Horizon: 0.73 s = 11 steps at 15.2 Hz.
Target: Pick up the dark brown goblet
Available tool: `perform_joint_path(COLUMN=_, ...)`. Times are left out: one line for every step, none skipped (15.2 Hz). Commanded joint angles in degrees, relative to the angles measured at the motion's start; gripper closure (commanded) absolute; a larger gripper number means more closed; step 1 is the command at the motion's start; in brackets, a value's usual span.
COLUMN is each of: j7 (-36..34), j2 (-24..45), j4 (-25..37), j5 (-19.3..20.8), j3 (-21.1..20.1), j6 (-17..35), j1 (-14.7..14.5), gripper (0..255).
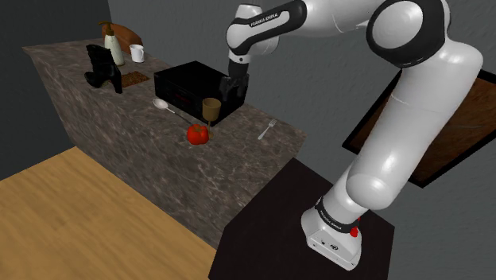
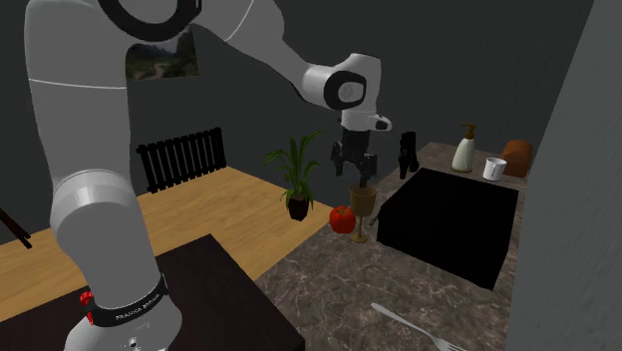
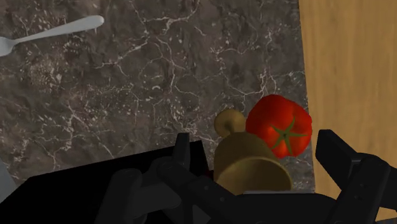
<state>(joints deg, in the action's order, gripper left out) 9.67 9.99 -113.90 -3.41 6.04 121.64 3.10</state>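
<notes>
The brown goblet [image 1: 211, 110] stands upright on the dark marble counter [image 1: 119, 127], just in front of a black box [image 1: 189, 83], with a red tomato [image 1: 198, 134] close beside it. My gripper [image 1: 233, 89] hangs open above and off to one side of the goblet [image 2: 361, 207], fingertips just over its rim in the second exterior view, where the gripper [image 2: 356, 172] points straight down. In the wrist view the goblet's bowl [image 3: 247, 167] lies between the two spread fingers [image 3: 183, 151], neither touching it, and the tomato [image 3: 280, 130] sits just beyond its foot.
A fork [image 1: 268, 129] and a spoon [image 1: 163, 104] lie on the counter either side of the goblet. Black boots [image 1: 103, 68], a bottle [image 1: 114, 44] and a white mug [image 1: 137, 53] stand at the far end. The counter edge drops to a wooden floor [image 1: 71, 215] beside the tomato.
</notes>
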Motion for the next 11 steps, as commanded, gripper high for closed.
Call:
perform_joint_path(j7=0.82, j2=4.17, j4=3.64, j5=-1.08, j3=0.00, j6=0.85, j1=0.43, gripper=0)
perform_joint_path(j7=1.17, j2=6.38, j4=5.68, j5=-1.61, j3=-0.05, j6=1.14, j1=0.66, gripper=0)
perform_joint_path(j7=1.49, j2=8.60, j4=7.81, j5=-2.13, j3=-0.14, j6=1.36, j1=0.92, gripper=0)
perform_joint_path(j7=1.79, j2=10.83, j4=10.03, j5=-2.63, j3=-0.25, j6=1.50, j1=1.19, gripper=0)
perform_joint_path(j7=2.06, j2=13.09, j4=12.36, j5=-3.11, j3=-0.37, j6=1.56, j1=1.48, gripper=0)
perform_joint_path(j7=2.29, j2=15.37, j4=14.79, j5=-3.56, j3=-0.51, j6=1.53, j1=1.78, gripper=0)
perform_joint_path(j7=2.50, j2=17.68, j4=17.34, j5=-3.98, j3=-0.66, j6=1.43, j1=2.09, gripper=0)
perform_joint_path(j7=2.68, j2=20.03, j4=20.02, j5=-4.38, j3=-0.81, j6=1.23, j1=2.40, gripper=0)
perform_joint_path(j7=2.69, j2=20.29, j4=20.33, j5=-4.42, j3=-0.84, j6=1.20, j1=2.45, gripper=0)
perform_joint_path(j7=2.76, j2=20.67, j4=20.12, j5=-4.48, j3=-0.88, j6=1.79, j1=2.46, gripper=0)
perform_joint_path(j7=2.83, j2=21.04, j4=19.89, j5=-4.55, j3=-0.92, j6=2.38, j1=2.48, gripper=0)
